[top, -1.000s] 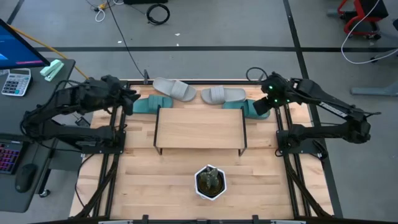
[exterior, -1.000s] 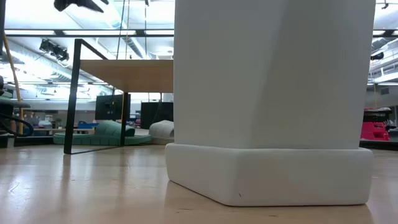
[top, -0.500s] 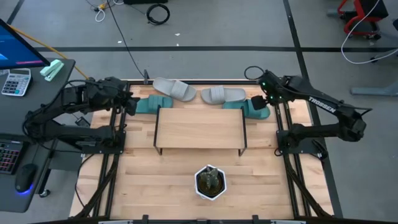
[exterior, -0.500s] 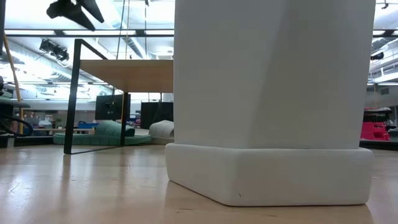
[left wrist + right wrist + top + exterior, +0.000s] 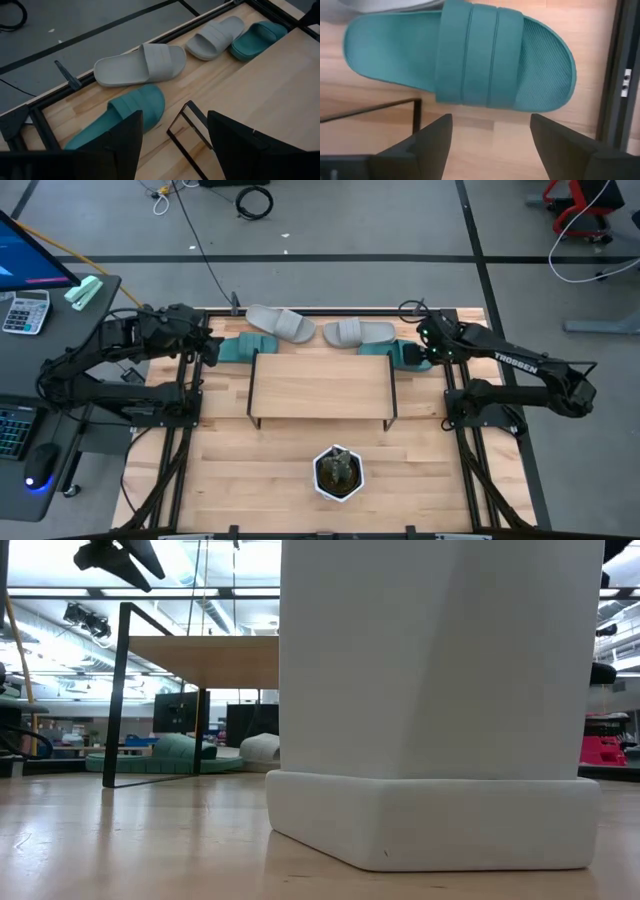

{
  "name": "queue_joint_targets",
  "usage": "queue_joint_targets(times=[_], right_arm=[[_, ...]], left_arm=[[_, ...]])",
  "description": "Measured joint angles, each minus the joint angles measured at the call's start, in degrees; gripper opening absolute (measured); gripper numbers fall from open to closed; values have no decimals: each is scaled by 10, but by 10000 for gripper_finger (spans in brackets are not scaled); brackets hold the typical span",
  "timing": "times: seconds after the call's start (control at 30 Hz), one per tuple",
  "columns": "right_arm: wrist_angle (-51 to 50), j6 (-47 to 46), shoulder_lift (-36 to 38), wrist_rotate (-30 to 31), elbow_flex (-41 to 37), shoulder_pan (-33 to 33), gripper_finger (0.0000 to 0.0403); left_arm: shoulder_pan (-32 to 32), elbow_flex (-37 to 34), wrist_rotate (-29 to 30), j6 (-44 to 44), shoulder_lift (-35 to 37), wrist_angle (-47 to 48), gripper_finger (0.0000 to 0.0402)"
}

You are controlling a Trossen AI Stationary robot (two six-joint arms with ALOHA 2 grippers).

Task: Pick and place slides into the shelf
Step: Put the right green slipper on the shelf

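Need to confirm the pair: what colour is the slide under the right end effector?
Teal-green slide, clearest in the right wrist view.

Two teal slides (image 5: 238, 347) (image 5: 408, 354), two grey slides (image 5: 281, 323) (image 5: 359, 333), one shelf (image 5: 320, 385), one white planter (image 5: 338, 471).

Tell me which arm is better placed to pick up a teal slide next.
Probably the right. Its open pincer hangs directly over the teal-green foam slide beside the wood-topped, black-legged shelf. The left pincer, also open, sits back from the other teal-green foam slide.
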State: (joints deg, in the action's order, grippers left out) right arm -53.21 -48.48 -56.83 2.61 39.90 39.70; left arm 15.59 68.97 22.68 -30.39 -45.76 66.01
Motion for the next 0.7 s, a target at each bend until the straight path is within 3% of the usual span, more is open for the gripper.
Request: queue_joint_targets(times=[0.7], right_arm=[[23, -25, 2, 42, 0, 0, 275]], left_arm=[[0, 0, 0, -4, 0, 4, 227]])
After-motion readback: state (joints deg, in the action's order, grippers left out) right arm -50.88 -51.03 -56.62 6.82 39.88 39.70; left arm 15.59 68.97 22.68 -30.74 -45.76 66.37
